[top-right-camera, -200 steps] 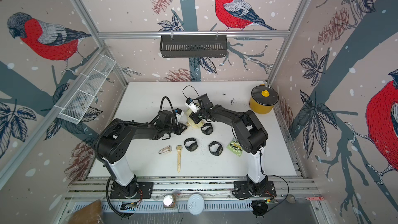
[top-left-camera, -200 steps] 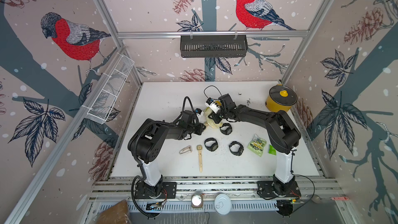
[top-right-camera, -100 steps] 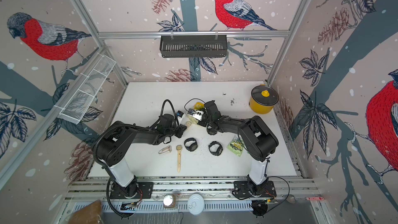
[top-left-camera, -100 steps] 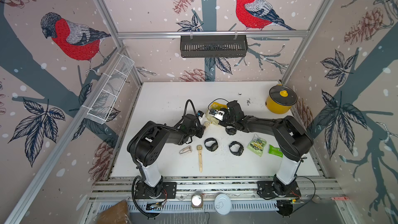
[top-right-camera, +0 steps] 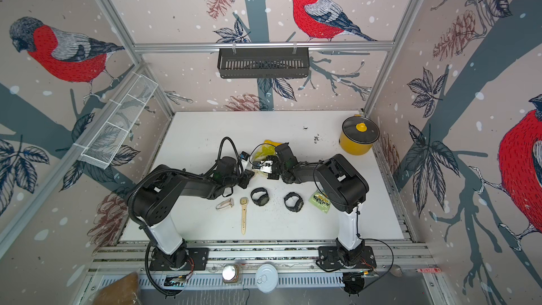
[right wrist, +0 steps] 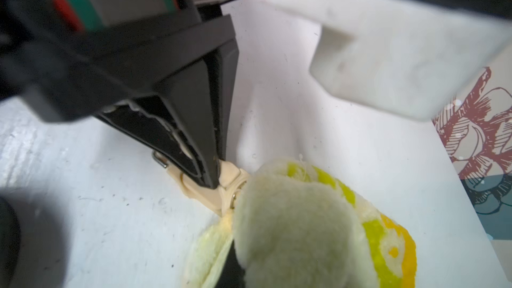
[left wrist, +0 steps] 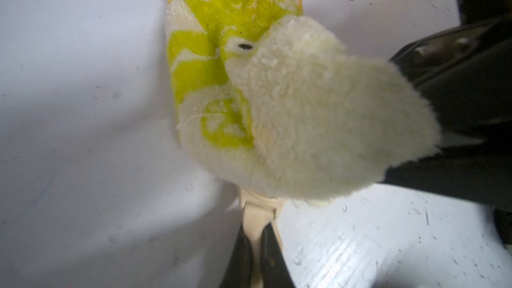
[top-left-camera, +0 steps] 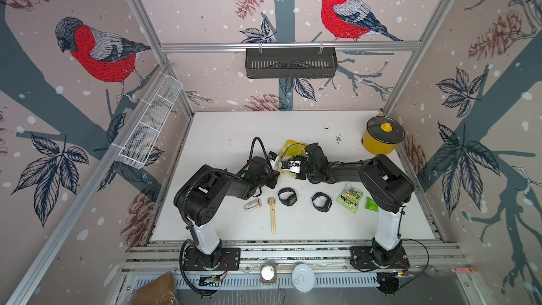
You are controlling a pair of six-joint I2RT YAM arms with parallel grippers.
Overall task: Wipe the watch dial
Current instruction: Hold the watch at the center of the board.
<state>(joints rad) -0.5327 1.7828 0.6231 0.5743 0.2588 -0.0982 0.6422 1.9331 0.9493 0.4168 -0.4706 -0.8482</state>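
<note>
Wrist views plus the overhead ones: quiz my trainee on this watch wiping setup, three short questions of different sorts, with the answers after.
1. True or false: the left gripper is shut on a beige watch strap.
2. The yellow-green cloth is held by: A the right gripper, B the left gripper, C nothing.
3. Fill in: at the far corner of the table, on the robot's right, stands a lidded ____ pot.
Key: 1 true; 2 A; 3 yellow.
</note>
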